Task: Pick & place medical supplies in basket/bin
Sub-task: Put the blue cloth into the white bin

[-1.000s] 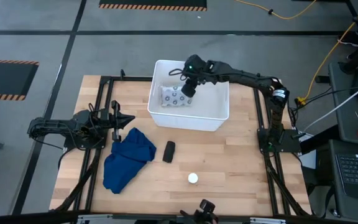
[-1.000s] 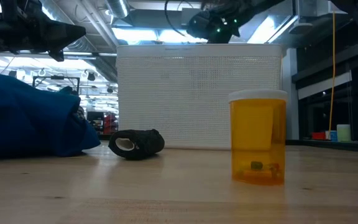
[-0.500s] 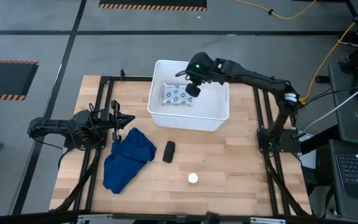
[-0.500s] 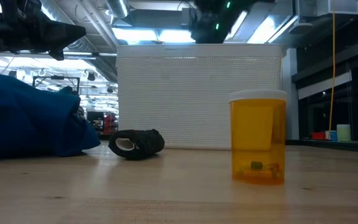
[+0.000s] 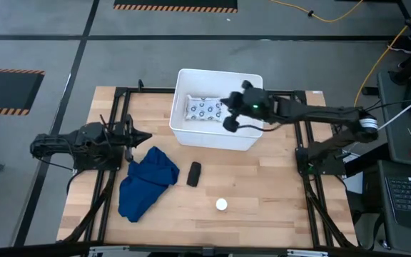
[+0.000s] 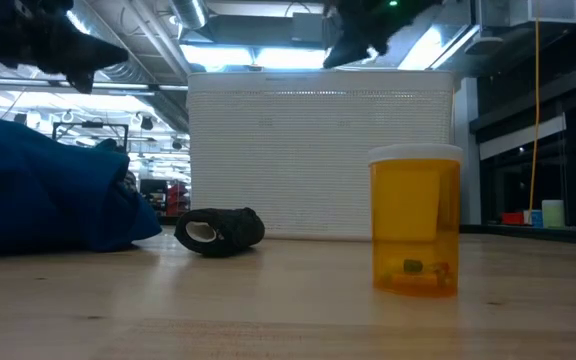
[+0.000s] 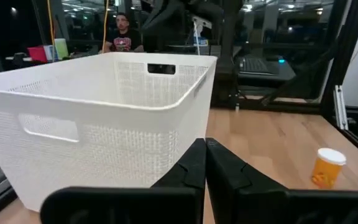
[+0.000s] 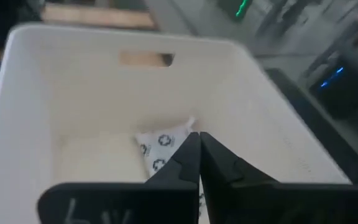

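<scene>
The white bin (image 5: 214, 140) stands at the table's far middle. The white packet with dark rings (image 5: 204, 108) lies flat on the bin's floor. My right gripper (image 5: 230, 123) is shut and hovers over the bin's right half, above the rim, holding nothing; in its wrist view the packet (image 8: 160, 146) shows just beyond the fingertips. The dark blue cloth (image 5: 147, 183), the black oblong (image 5: 194, 173) and an orange bottle with a white cap (image 5: 222, 205) lie on the table in front of the bin. My left gripper (image 5: 145, 135) is shut at the table's left, above the cloth's far edge.
In the low view the orange bottle (image 6: 415, 222) stands upright nearest the camera, with the black oblong (image 6: 220, 231) and the cloth (image 6: 48, 190) to its left before the bin's wall (image 6: 318, 160). Black frame rails run along the table's sides. A person shows beyond the table.
My right gripper has drawn back out of the bin, going up and toward the table's right and near edges. The packet stays lying in the bin. My left gripper has stayed at about the same height.
</scene>
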